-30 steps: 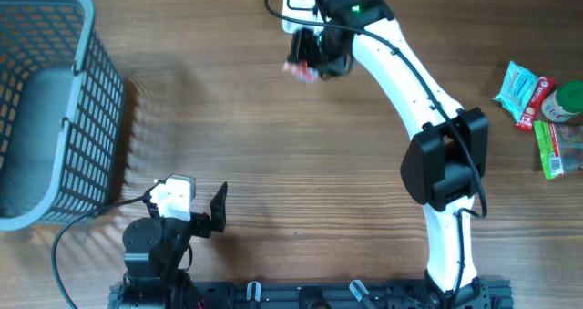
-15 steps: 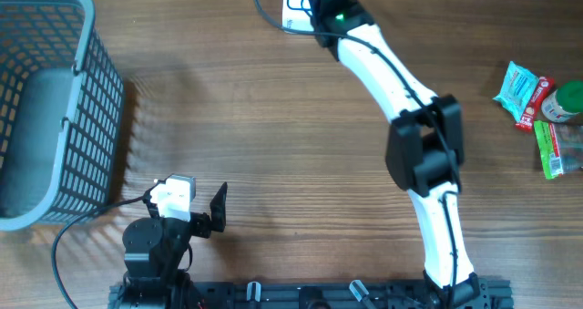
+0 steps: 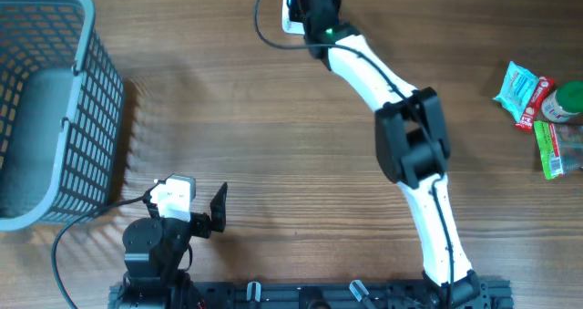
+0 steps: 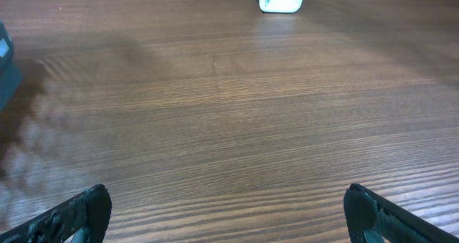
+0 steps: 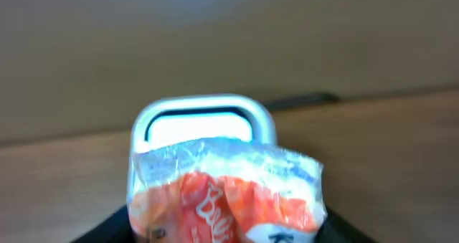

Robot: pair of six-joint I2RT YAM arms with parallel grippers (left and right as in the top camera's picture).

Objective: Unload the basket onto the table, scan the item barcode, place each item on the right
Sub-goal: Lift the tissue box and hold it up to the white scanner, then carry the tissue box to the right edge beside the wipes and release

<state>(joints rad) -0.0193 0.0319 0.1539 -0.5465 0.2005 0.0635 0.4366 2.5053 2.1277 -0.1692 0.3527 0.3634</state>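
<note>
Packet [image 5: 226, 196] and scanner [image 5: 203, 121] are the pair the coming move turns on. In the right wrist view they sit in line, the scanner straight ahead of the right claw [image 5: 226, 232] with the packet between the two. The packet's crinkled top edge overlaps the lower rim of the scanner's window. Whether they touch or only stand close I cannot tell, since the view is soft.

The right claw grips the orange-and-white packet: its dark fingers [image 5: 107, 225] show at either lower corner, with the film pinched across the gap. The packet's long axis runs side to side across the claw, parallel to the scanner's window, and its sealed edge is uppermost. The printed side faces the wrist camera. No barcode shows there, so it may be on the far face, toward the scanner — a guess only.

From overhead, the right arm [image 3: 401, 136] reaches over the scanner and hides most of it; the packet cannot be seen there. The right arm is far the nearer one. The left claw [image 4: 229, 213] rests wide open and empty, well apart from the scanner on the near side of the counter [image 3: 255, 136], and sees the scanner only as a small white block.

In my judgement the packet is already being presented. What is left is likely a small tilt or turn before the window, should the code not be square to it.

The grey basket [image 3: 91, 118] stands far to the scanner's left, and a few more packets [image 3: 542, 108] lie far to its right.
</note>
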